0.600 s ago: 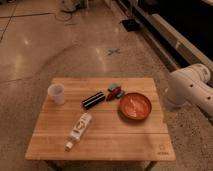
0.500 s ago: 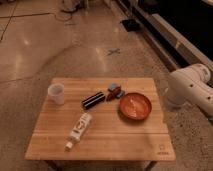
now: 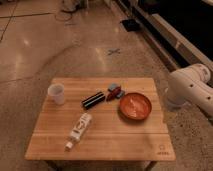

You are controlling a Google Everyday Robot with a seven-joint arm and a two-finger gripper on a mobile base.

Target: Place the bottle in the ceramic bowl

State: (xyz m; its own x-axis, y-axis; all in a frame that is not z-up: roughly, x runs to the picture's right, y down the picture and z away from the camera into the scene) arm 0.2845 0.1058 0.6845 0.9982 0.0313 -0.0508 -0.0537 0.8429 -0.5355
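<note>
The bottle lies on its side on the front left part of the wooden table, with its pale cap toward the front edge. The ceramic bowl, red-orange and glossy, stands empty on the right part of the table, apart from the bottle. My gripper is out of view. Only a white arm segment shows at the right, beside the table's right edge and near the bowl.
A black cylinder lies near the table's middle. A white cup stands at the back left. A small red and grey-blue object lies just behind the bowl. Speckled floor surrounds the table, with a dark ledge along the right.
</note>
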